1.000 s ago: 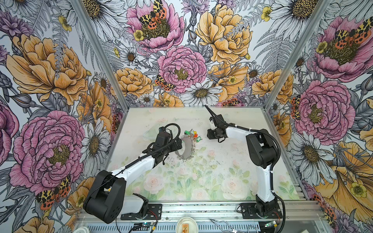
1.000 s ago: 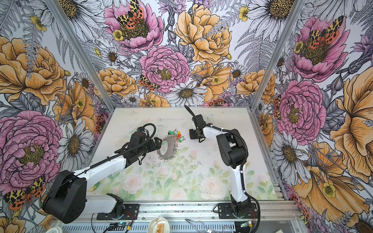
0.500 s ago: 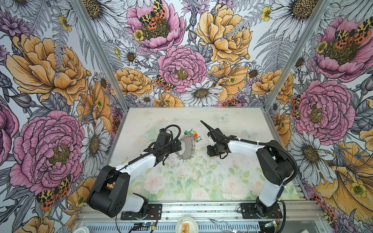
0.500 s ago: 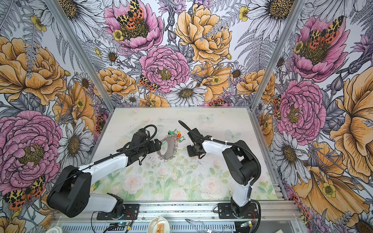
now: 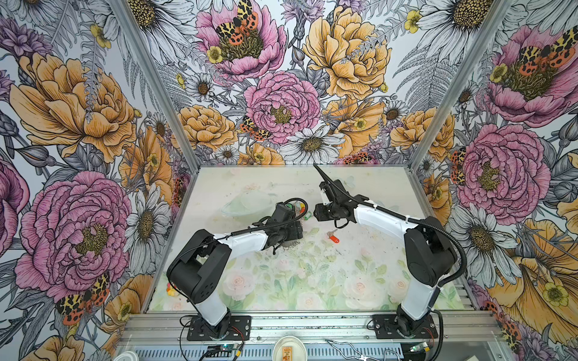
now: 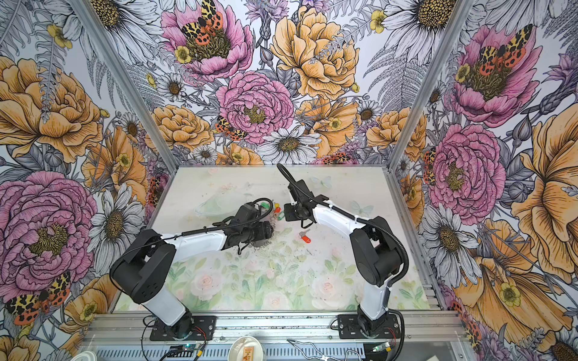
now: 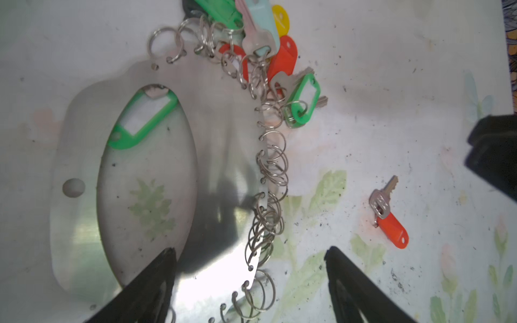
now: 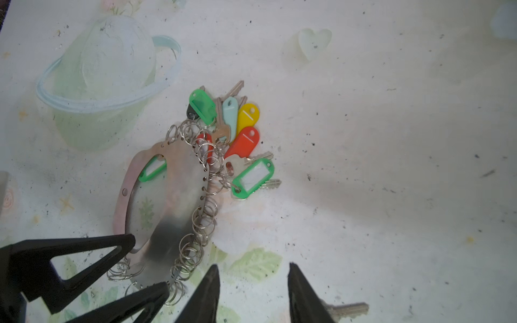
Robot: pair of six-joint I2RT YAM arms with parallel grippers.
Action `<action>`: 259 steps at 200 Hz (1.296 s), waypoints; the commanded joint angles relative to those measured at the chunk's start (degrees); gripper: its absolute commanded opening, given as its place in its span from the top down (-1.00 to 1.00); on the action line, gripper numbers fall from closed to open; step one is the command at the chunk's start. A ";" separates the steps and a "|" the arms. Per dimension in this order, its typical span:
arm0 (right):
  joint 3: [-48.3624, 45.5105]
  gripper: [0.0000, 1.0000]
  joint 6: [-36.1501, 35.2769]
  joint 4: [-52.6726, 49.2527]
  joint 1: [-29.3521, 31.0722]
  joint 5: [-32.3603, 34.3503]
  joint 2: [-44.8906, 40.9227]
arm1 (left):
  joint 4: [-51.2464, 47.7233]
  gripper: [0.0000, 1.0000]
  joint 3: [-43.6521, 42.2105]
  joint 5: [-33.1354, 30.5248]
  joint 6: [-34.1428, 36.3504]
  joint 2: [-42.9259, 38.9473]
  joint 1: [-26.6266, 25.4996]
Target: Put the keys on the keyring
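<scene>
Left gripper [image 7: 249, 254]: jaws apart, straddling the ring-fringed band of the keyring [image 7: 218, 139]. Right gripper [image 8: 253, 268]: jaws apart, empty, just beside that fringe. Keys [image 8: 240, 134]: tagged cluster at the fringe, ahead of both jaws. Loose red-tagged key [image 7: 389, 221]: on the mat, outside the left jaws.
</scene>
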 commanded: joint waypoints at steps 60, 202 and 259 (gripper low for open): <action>1.99 0.31 4.32 4.52 0.47 -7.89 6.16 | -0.78 -0.63 -8.20 1.26 0.73 -3.88 7.67; 8.19 0.52 5.47 9.01 8.45 -17.17 15.33 | -3.33 -0.65 -12.31 1.05 5.49 -10.60 13.86; 9.26 0.55 5.58 9.02 9.40 -17.64 17.50 | -3.35 -0.66 -12.48 0.87 5.23 -10.86 13.95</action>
